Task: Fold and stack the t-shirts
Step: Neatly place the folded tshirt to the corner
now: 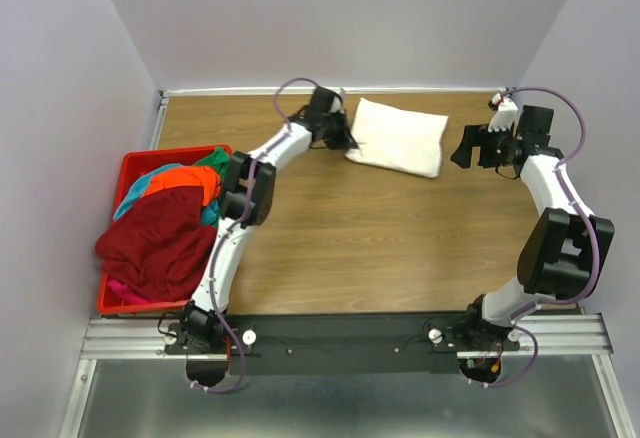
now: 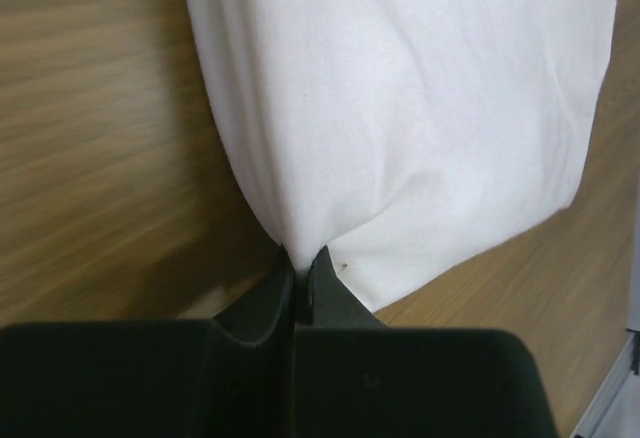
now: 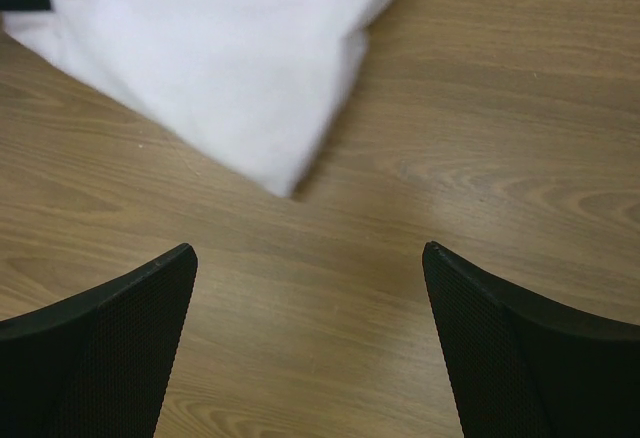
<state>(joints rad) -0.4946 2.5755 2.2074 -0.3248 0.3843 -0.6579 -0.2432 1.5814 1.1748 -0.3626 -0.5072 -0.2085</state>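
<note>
The white shirt (image 1: 397, 136) lay folded into a plump, smooth rectangle near the tabletop's (image 1: 380, 248) far edge. The left gripper (image 2: 300, 276) was clamped on what looked like the shirt's left corner, puckering the cloth there. The right gripper (image 3: 310, 253) hung with jaws wide apart just off the shirt's right end, and the other shirts (image 1: 160, 238), dark red over orange, teal and green, sat heaped in the basket (image 1: 140, 161) at the left edge.

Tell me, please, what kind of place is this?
Probably a robot test cell in a lab: two arms bolted to a metal rail, a wooden table enclosed by plain walls, and a red basket of shirts.
</note>
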